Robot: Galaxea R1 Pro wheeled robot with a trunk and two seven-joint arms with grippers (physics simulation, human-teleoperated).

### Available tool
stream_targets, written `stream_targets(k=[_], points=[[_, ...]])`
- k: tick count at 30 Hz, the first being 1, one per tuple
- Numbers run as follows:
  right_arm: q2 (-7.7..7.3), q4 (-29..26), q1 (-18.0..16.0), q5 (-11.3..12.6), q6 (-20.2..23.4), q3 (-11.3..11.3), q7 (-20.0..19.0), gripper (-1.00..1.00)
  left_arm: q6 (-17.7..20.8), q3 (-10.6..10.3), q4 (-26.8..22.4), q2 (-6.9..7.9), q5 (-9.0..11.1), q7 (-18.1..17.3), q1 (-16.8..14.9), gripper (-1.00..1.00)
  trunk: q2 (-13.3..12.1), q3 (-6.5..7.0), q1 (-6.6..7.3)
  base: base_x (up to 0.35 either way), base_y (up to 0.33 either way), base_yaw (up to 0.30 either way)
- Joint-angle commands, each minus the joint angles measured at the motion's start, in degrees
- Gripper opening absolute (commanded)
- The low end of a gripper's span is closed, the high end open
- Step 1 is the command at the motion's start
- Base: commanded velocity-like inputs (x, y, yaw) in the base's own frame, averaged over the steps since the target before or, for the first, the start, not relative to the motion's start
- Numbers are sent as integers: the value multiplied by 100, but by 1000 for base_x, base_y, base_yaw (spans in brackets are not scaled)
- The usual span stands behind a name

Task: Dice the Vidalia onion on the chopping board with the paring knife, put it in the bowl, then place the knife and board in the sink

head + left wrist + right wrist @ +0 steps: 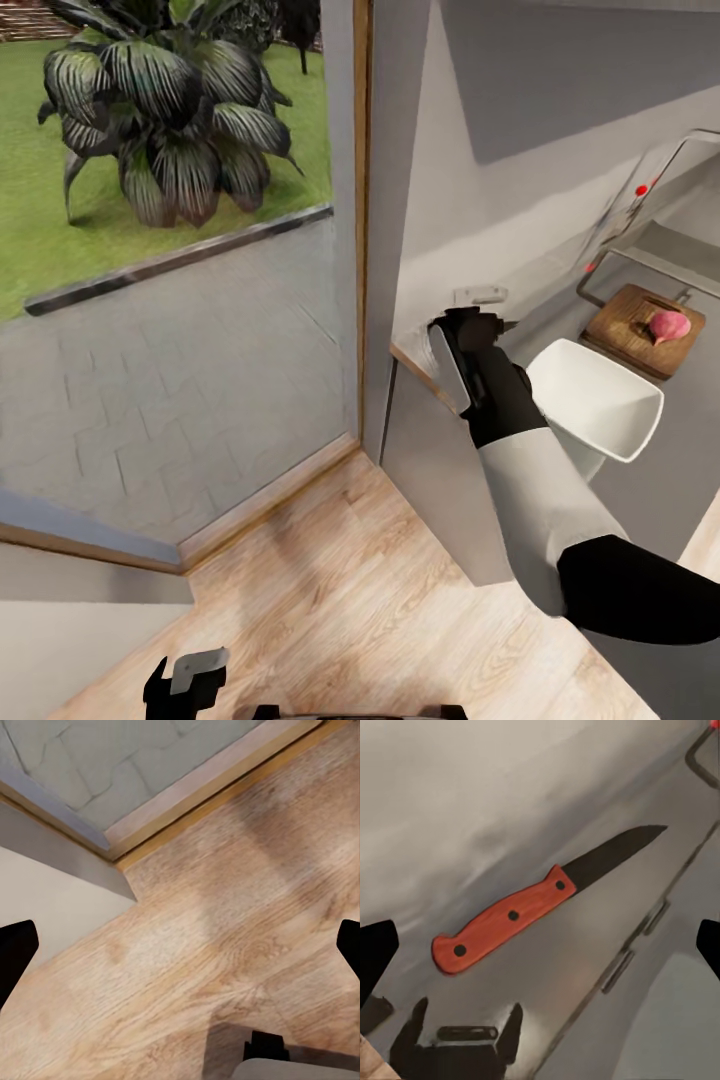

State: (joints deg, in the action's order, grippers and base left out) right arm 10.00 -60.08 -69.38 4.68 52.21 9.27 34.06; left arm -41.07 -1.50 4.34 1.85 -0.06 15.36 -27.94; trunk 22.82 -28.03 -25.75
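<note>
The onion (669, 325) sits on the board (630, 335), which lies on the countertop (560, 290) just before the wire dish rack — the bowl (595, 400) nearer, the knife (536, 904) flat on the countertop by itself.

Light oak plank floor (400, 610) meets a floor-to-ceiling window (180, 300) with a wooden frame (362, 220). Outside lie grey paving, green lawn and a broad-leaved plant (170, 110). Pale grey wall (520, 130) beside it.
</note>
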Motion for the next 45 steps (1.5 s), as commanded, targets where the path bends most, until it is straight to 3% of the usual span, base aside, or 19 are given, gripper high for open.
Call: stream_targets(k=[1,4,11,14,15,16,21,25,27,30,36,41,45], points=[[0,-2,-6,53,12,-79,51,100,-33,-17,23,0,-3,20,-10,100,10,-8,-4,33,0,0],[0,1,-6,57,9,-256,49,100,-32,-17,23,0,-3,20,-10,100,10,-8,-4,31,0,0],[0,12,-4,59,1,-299,48,100,-32,-17,23,0,-3,20,-10,100,10,-8,-4,157,-6,0],[0,24,2,205,0,-302,50,100,-32,-17,23,0,-3,20,-10,100,10,-8,-4,277,-89,0],[0,29,3,507,0,-308,62,100,-32,-17,23,0,-3,20,-10,100,10,-8,-4,290,-112,0],[0,30,3,612,0,-309,66,100,-32,-17,23,0,-3,20,-10,100,10,-8,-4,292,-120,0],[0,41,7,765,-2,-314,74,100,-32,-15,23,0,-3,20,-10,100,10,-8,-4,178,-81,0],[0,62,20,798,-24,-401,142,100,-32,-17,25,0,-3,20,-10,100,10,-8,-4,37,-17,0],[0,91,29,804,-128,-701,313,100,-32,-16,23,0,-3,20,-10,100,10,-8,-4,7,-3,0],[0,121,50,813,-199,-933,433,100,-32,-17,24,0,-3,20,-10,100,10,-8,-4,2,-1,0],[0,477,62,821,-441,-981,450,100,-32,-17,23,0,-3,20,-10,100,10,-8,-4,0,0,0],[0,1012,65,838,-885,-1012,445,100,-32,-14,25,0,-3,20,-10,100,10,-8,-4,0,0,0],[0,1067,65,848,-915,-1014,444,100,-32,-13,23,0,-3,20,-10,100,10,-8,-4,0,0,0]])
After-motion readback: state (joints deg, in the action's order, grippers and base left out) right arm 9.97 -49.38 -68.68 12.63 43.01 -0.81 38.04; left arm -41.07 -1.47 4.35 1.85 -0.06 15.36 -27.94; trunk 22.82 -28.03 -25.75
